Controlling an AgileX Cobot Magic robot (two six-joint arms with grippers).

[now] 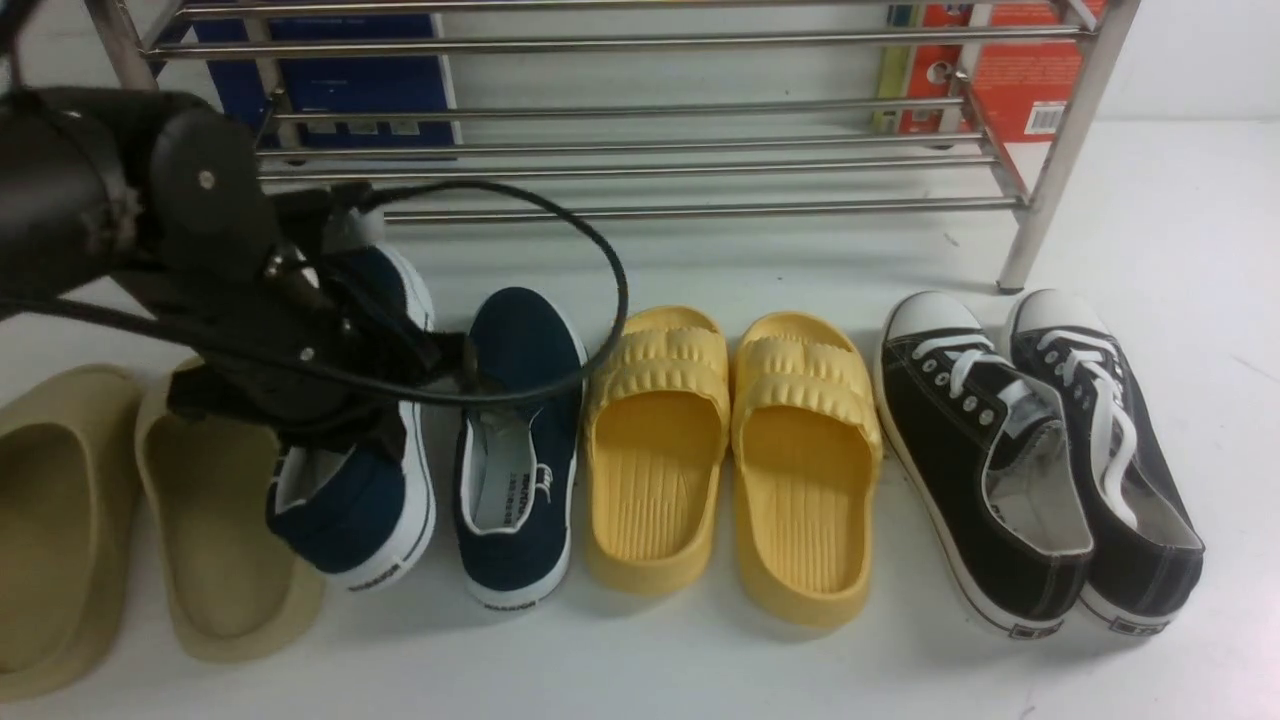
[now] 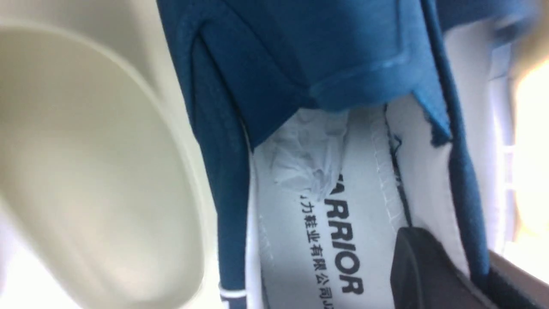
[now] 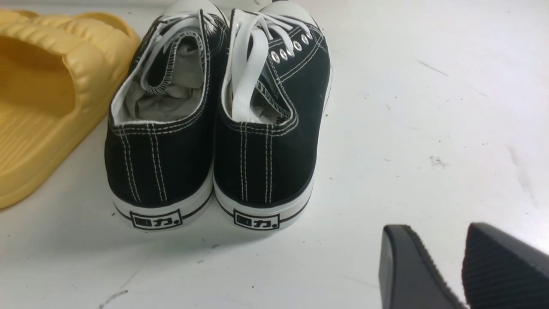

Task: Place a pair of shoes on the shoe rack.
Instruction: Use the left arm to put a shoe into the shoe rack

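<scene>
- Rack (image 1: 700, 209) at 12 o'clock in front view; navy pair in front of it, off the bars.
- Left shoe (image 1: 350, 510) at 8 o'clock, tilted, under the left arm.
- Right shoe (image 1: 520, 440) just beside it at its 3 o'clock, flat on floor.
- Left gripper (image 1: 437, 362) clamped on left shoe's inner wall: one finger (image 2: 424, 270) on the insole, the other outside.
- Right gripper (image 3: 437, 231) jaws apart, empty, near sneakers (image 3: 214, 128).
- Yellow slides (image 1: 730, 450) between right shoe and sneakers.
</scene>
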